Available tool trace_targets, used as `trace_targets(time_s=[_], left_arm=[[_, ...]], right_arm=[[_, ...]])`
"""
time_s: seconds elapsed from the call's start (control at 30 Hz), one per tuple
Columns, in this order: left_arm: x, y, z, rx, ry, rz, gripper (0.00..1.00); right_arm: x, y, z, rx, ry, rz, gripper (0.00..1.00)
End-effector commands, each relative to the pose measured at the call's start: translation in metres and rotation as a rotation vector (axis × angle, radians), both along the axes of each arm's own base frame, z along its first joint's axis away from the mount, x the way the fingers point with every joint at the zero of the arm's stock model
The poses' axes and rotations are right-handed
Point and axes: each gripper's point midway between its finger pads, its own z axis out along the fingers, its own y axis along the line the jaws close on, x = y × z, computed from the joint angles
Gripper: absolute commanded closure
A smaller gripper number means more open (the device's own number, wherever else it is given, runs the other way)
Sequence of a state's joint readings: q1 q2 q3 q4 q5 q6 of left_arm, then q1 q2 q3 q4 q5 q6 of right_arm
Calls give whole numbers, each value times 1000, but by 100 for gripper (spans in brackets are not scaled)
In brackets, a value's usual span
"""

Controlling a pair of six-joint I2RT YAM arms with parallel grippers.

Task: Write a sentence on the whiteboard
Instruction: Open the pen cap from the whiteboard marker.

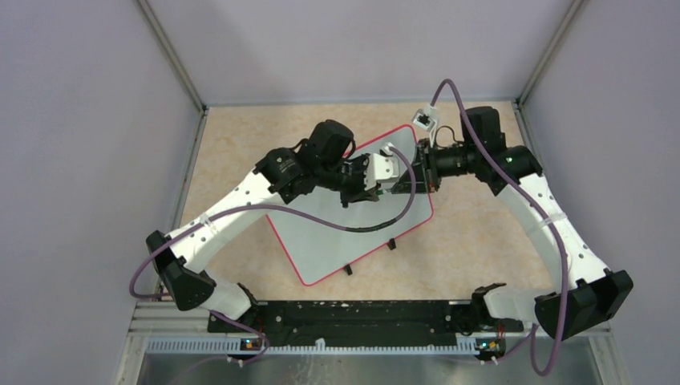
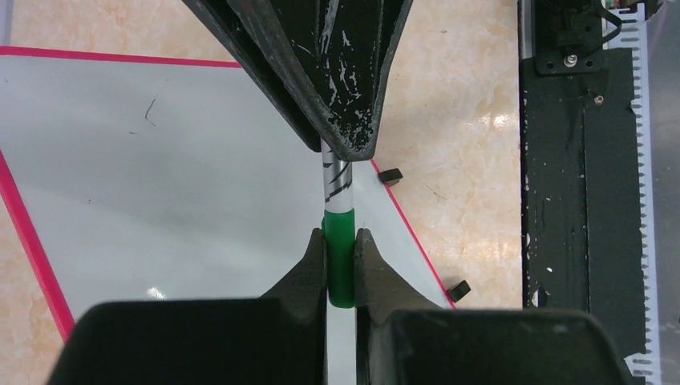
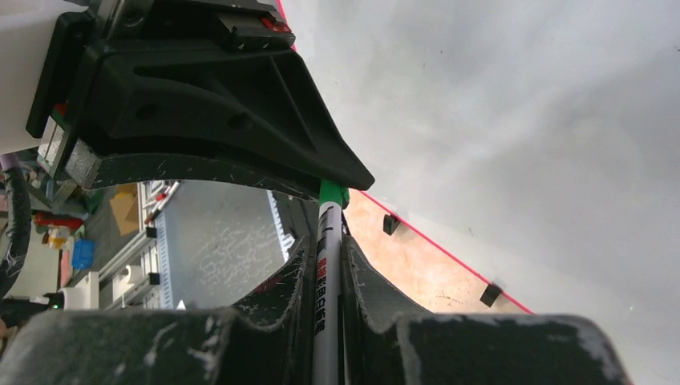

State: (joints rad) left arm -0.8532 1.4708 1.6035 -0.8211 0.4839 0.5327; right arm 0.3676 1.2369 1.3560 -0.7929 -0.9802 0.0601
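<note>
Left wrist view shows the left pincer point(image 2: 340, 255) clamped on the green cap point(image 2: 339, 277) of a marker point(image 2: 337, 180). The right pincer point(image 3: 327, 255) grips its barrel above the blank whiteboard point(image 1: 345, 241), which lies on the counter point(image 1: 481, 241). A crooked pull could wrench the marker loose.

One whiteboard point(image 1: 337, 249), one marker point(image 2: 337, 265), two arms point(image 1: 232, 210) point(image 1: 553, 224).

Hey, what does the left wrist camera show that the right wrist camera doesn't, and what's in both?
Left wrist only: the left gripper pinching the green plastic marker cap from both sides. Right wrist only: the right gripper closed on the marker's white barrel with red and black print, plus clutter at the left edge. Both: the marker bridging the two grippers above the flat white whiteboard with its thin red rim, no lettering in sight, and its small black feet.
</note>
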Motion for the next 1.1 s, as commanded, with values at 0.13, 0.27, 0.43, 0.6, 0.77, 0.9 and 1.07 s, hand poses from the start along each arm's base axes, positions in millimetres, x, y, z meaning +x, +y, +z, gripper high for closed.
trace_targets(time_s=[0.13, 0.27, 0.43, 0.6, 0.77, 0.9, 1.07], left_arm=[[-3, 14, -7, 21, -2, 17, 100], [-4, 16, -11, 31, 4, 19, 100], [-7, 18, -11, 38, 14, 11, 100], [-12, 17, -11, 48, 40, -13, 100], [-11, 21, -14, 82, 50, -3, 100], [-10, 25, -5, 65, 38, 16, 100], [18, 46, 49, -101, 73, 119, 100]], right_arm=[[8, -21, 44, 67, -144, -47, 100], [15, -33, 57, 73, -183, -79, 100], [22, -52, 72, 68, -238, -113, 100], [32, -70, 78, 58, -261, -151, 100], [36, -78, 81, 26, -284, -161, 100], [37, -82, 85, 15, -301, -172, 100], [52, -99, 89, 31, -301, -249, 100]])
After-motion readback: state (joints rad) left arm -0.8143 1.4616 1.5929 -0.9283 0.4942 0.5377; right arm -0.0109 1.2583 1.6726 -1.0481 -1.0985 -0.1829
